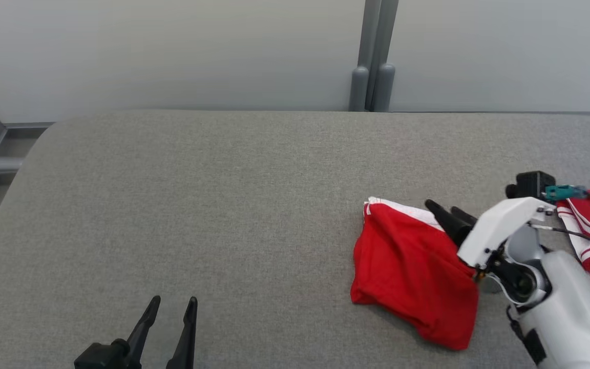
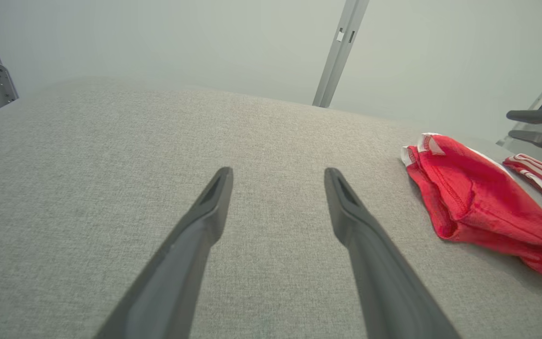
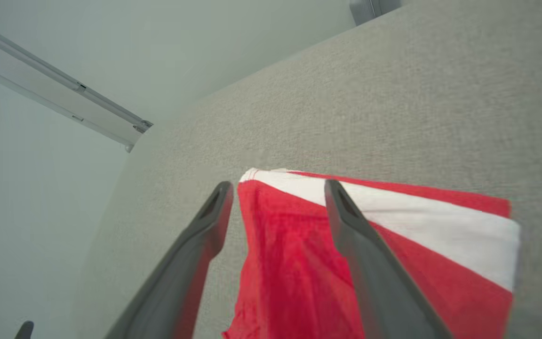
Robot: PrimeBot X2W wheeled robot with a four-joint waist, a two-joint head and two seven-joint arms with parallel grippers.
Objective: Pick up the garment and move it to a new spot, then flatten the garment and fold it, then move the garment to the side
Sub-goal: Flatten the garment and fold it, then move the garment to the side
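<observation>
My right gripper [image 1: 443, 207] stands released, its two fingers spread wide with nothing clamped between them. It hangs over the garment [image 1: 407, 266], which lies folded on the grey padded table [image 1: 223, 205]. Along my right wrist, the right-hand finger crosses above the red cloth [image 3: 440, 263]. The left-hand finger sits just off the cloth's side edge, over bare grey fabric. I cannot tell whether either tip touches the cloth.

The garment's white band lies just ahead of my right fingertips [image 3: 332, 193]. It starts at a corner between the two tips and runs away to the right of them. The red body stretches back from that band beneath my fingers, toward my wrist. So its long axis follows the line of my right fingers, banded end pointing forward and away from me, the plain red end nearest my forearm. From my head, that axis leans a little, the near end swinging out toward my right arm.

My left gripper [image 1: 174, 301] is also released, fingers parted and holding nothing, low over bare table. From it [image 2: 278, 174] the garment [image 2: 478, 202] lies well off to the right of the right-hand finger, apart from it.

A second red cloth with white stripes [image 1: 589, 230] lies behind my right wrist, near the garment
</observation>
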